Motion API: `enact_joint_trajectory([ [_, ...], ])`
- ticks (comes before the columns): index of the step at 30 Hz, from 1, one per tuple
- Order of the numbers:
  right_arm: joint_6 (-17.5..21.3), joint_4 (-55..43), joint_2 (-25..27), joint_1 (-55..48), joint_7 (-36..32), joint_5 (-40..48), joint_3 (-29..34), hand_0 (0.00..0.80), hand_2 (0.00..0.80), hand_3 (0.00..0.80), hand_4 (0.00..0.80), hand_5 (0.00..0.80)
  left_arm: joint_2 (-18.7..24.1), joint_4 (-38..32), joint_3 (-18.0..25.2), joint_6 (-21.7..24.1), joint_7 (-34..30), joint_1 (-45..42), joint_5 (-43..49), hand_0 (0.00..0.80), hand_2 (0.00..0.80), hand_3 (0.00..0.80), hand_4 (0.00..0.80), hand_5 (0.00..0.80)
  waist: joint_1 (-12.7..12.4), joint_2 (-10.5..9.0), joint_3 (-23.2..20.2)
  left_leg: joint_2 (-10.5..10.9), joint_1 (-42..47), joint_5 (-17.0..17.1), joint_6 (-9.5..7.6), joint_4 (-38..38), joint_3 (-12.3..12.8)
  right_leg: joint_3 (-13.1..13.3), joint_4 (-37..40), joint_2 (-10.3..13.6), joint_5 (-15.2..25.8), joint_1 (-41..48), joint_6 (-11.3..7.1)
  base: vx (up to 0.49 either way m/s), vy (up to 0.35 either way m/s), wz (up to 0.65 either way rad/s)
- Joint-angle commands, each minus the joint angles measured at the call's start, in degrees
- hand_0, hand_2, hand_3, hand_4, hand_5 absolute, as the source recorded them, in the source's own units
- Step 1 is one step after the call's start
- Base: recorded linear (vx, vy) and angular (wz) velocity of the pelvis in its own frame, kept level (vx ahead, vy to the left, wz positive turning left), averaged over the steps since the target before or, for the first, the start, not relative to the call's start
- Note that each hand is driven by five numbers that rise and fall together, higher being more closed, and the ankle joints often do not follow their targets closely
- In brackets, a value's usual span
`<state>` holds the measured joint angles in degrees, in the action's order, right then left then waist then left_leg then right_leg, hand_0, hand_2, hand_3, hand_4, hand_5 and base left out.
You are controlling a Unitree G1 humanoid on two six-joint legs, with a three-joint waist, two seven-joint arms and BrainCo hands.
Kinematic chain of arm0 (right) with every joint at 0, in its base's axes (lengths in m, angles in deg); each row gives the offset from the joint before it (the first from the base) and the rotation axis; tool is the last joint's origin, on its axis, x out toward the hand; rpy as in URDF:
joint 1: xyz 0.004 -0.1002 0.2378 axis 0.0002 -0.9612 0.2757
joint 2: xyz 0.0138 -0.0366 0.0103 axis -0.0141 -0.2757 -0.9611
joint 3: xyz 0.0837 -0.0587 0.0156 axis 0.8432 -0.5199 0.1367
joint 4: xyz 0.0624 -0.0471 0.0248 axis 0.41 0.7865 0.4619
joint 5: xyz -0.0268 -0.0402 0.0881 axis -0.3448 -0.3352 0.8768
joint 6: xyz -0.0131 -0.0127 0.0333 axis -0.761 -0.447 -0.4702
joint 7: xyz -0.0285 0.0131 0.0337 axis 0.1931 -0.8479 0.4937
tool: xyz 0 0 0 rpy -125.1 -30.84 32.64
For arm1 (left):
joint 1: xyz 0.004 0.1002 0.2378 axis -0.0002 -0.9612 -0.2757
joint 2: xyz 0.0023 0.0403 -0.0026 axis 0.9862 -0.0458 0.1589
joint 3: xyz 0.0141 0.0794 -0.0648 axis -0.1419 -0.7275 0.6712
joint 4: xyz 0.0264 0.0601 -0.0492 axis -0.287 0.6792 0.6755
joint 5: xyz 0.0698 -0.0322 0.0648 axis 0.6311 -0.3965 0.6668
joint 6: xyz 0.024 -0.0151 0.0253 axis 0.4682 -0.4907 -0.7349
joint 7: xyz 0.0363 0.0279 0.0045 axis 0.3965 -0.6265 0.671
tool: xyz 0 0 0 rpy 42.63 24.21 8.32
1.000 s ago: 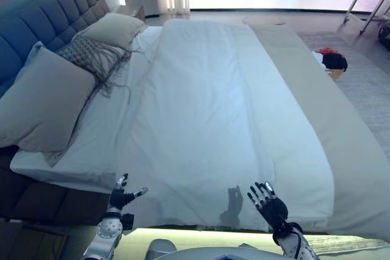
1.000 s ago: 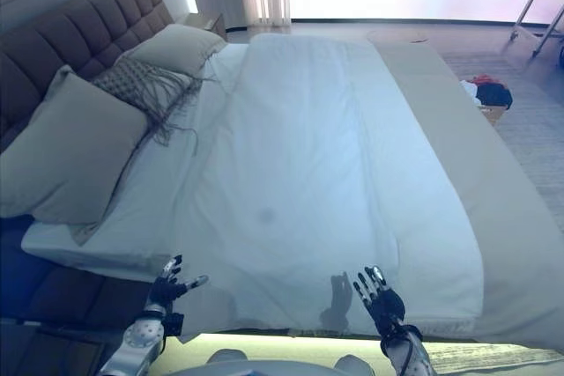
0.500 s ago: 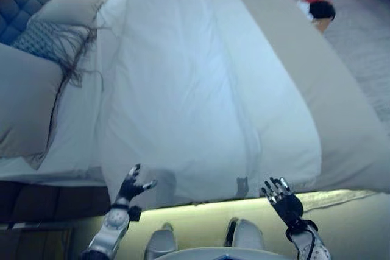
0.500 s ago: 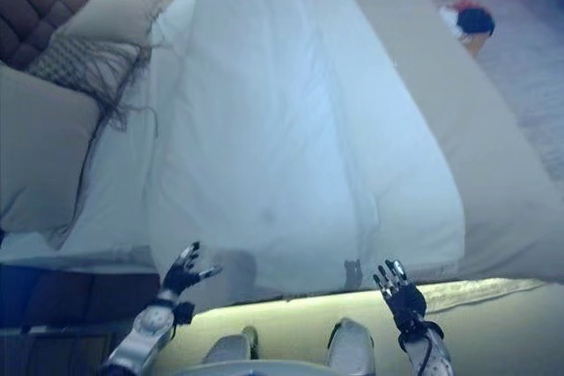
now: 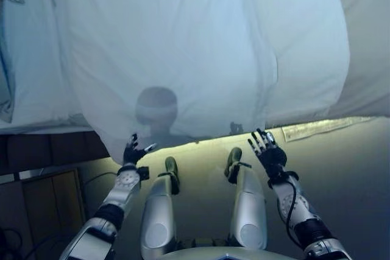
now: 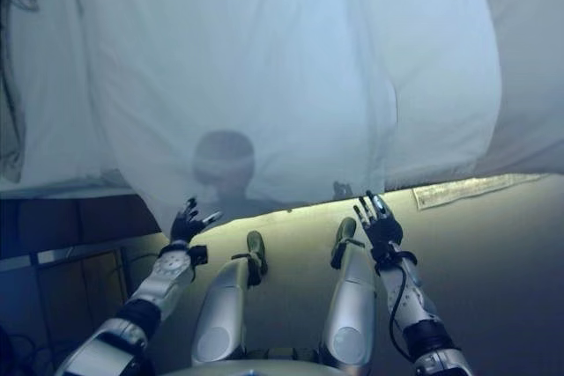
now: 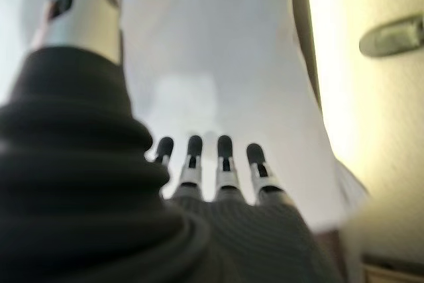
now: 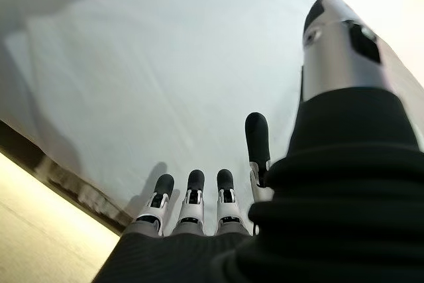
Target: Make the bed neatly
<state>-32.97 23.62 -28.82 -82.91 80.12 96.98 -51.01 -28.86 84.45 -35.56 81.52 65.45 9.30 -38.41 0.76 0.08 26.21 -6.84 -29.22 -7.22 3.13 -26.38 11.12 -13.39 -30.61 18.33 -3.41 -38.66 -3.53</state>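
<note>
A white duvet (image 5: 183, 47) covers the bed, and its near edge hangs over the side in front of me. My left hand (image 5: 132, 152) is raised just below the duvet's lower left corner, open with fingers spread, holding nothing. My right hand (image 5: 267, 153) is up below the duvet's near edge further right, also open and empty. The left wrist view shows straight fingers (image 7: 225, 164) pointing at the hanging duvet (image 7: 199, 64). In the right wrist view the fingers (image 8: 195, 197) are straight too, just short of the duvet (image 8: 165, 64).
A beige bedspread (image 5: 372, 41) lies beyond the duvet on the right. A pale sheet (image 5: 30, 59) shows on the left, above the dark bed frame (image 5: 42, 150). A wooden cabinet (image 5: 36, 205) stands at the lower left. A lit strip (image 5: 317, 127) runs under the bed's edge.
The camera has tilted down, so the pillows and headboard have left the view and the bed's near edge is central. Both hands stay open near the duvet's edge.
</note>
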Motion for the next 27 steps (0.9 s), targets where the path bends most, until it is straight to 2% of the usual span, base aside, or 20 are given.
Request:
enact_joint_trajectory([
  [1, 3.7, -3.8, 1.2, 2.5, -0.1, 1.3, -0.7, 0.000, 0.000, 0.000, 0.000, 0.000, 0.8, 0.3, -0.4, 0.9, 7.9, 2.0, 6.5, 0.000, 0.000, 0.000, 0.000, 0.000, -0.9, -1.62, 0.5, -1.1, -3.7, 4.3, -0.70, 2.2, -3.8, 0.3, 13.6, 4.3, 13.8, 3.7, -8.39, -0.111, 0.096, -0.28],
  [4, 4.2, -4.6, 1.9, 3.9, -0.1, 0.7, -1.1, 0.000, 0.000, 0.000, 0.000, 0.000, 0.2, 0.6, -0.9, 1.7, 9.3, 2.7, 8.3, 0.000, 0.000, 0.000, 0.000, 0.000, -1.0, -1.52, 1.1, -0.7, -5.2, 5.1, -0.52, 2.7, -3.7, 0.2, 13.7, 4.2, 13.9, 2.3, -8.40, -0.074, 0.103, -0.12],
  [8, 5.5, -5.9, 3.0, 6.6, 0.9, -0.3, -1.4, 0.000, 0.000, 0.000, 0.000, 0.000, 0.3, 0.0, -1.9, 0.5, 15.7, 3.8, 15.2, 0.000, 0.000, 0.000, 0.000, 0.000, -1.3, -1.14, 2.3, -0.5, -7.9, 6.4, -0.16, 3.4, -3.8, -0.1, 14.8, 4.0, 14.5, 0.2, -8.50, -0.080, 0.073, 0.00],
  [11, 5.9, -7.4, 4.3, 8.1, 1.7, -0.6, -1.5, 0.000, 0.000, 0.000, 0.000, 0.000, 2.4, -0.5, -4.2, -3.9, 23.0, 4.9, 26.2, 0.000, 0.000, 0.000, 0.000, 0.000, -1.5, -1.32, 3.0, -0.8, -9.7, 6.6, 0.12, 3.1, -4.0, -0.2, 15.2, 3.9, 14.8, -1.0, -8.59, -0.044, 0.040, -0.03],
  [14, 6.2, -8.7, 6.2, 9.1, 2.3, -0.3, -1.6, 0.000, 0.000, 0.000, 0.000, 0.000, 5.0, -1.3, -7.3, -10.1, 25.8, 5.6, 36.1, 0.000, 0.000, 0.000, 0.000, 0.000, -1.5, -1.48, 3.4, -1.3, -10.7, 6.4, 0.39, 2.3, -4.2, -0.1, 15.2, 3.9, 14.9, -1.6, -8.63, -0.002, 0.063, -0.01],
  [17, 6.0, -10.1, 8.7, 10.2, 3.2, -0.4, -1.3, 0.000, 0.000, 0.000, 0.000, 0.000, 6.9, -1.8, -9.5, -15.5, 26.0, 5.0, 40.1, 0.000, 0.000, 0.000, 0.000, 0.000, -1.5, -1.06, 3.5, -1.7, -11.3, 6.3, 0.67, 1.7, -4.3, 0.2, 14.7, 4.3, 14.8, -2.3, -8.75, 0.014, 0.100, -0.01],
  [20, 5.1, -10.9, 11.7, 11.1, 3.6, -0.4, -0.3, 0.000, 0.000, 0.000, 0.000, 0.000, 7.7, 0.0, -9.9, -19.2, 25.2, 3.3, 39.1, 0.000, 0.000, 0.000, 0.000, 0.000, -1.4, -0.03, 3.5, -2.0, -11.8, 6.2, 0.99, 0.7, -4.1, 0.9, 13.5, 5.0, 14.3, -3.2, -8.73, 0.019, 0.168, 0.00],
  [23, 3.5, -11.3, 13.9, 11.6, 3.7, -0.8, 0.9, 0.000, 0.000, 0.000, 0.000, 0.000, 7.3, 2.1, -9.4, -20.4, 22.6, 1.0, 38.0, 0.000, 0.000, 0.000, 0.000, 0.000, -1.4, 1.41, 3.2, -1.9, -11.4, 6.3, 1.27, 0.7, -3.8, 1.7, 12.6, 5.7, 13.6, -3.6, -8.76, 0.030, 0.173, -0.03],
  [27, 1.1, -11.8, 16.0, 11.5, 3.8, -1.7, 2.5, 0.000, 0.000, 0.000, 0.000, 0.000, 6.1, 4.1, -8.8, -19.2, 19.8, -2.1, 37.1, 0.000, 0.000, 0.000, 0.000, 0.000, -1.4, 3.53, 2.5, -1.6, -10.1, 6.5, 1.71, 1.2, -3.2, 2.3, 11.9, 7.1, 13.1, -3.5, -8.97, 0.042, 0.163, 0.01],
])
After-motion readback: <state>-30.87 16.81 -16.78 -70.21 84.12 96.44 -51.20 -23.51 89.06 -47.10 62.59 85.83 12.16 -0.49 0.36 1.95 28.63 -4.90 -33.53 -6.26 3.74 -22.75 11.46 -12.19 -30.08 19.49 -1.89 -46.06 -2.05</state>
